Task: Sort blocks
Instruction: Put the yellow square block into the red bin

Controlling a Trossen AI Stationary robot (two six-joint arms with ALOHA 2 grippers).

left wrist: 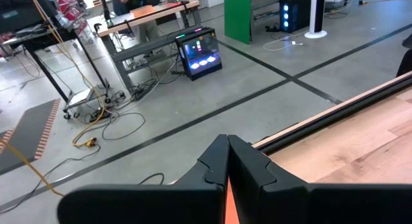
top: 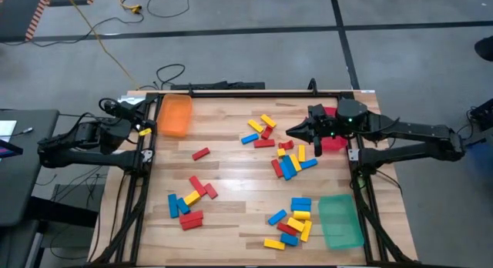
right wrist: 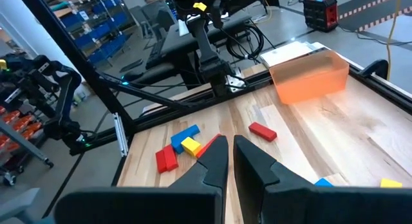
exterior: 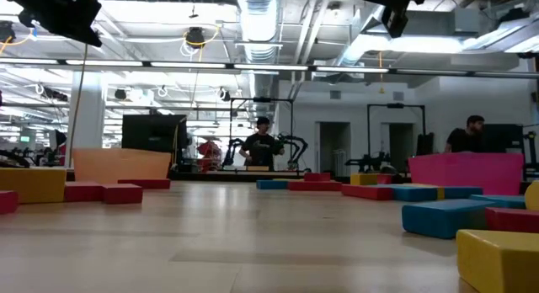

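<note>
While my arms hang above the table | left gripper [top: 143, 132] closed, empty, beside orange tray [top: 175, 115] | right gripper [top: 291, 131] slightly open, seemingly empty, over blocks [top: 288, 161] scattered across the wood.

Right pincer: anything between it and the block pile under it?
Nothing visible. The right pincer, slightly open and empty, hangs above the table, with the block pile just below it on bare wood. The left pincer waits shut by the orange tray.
</note>
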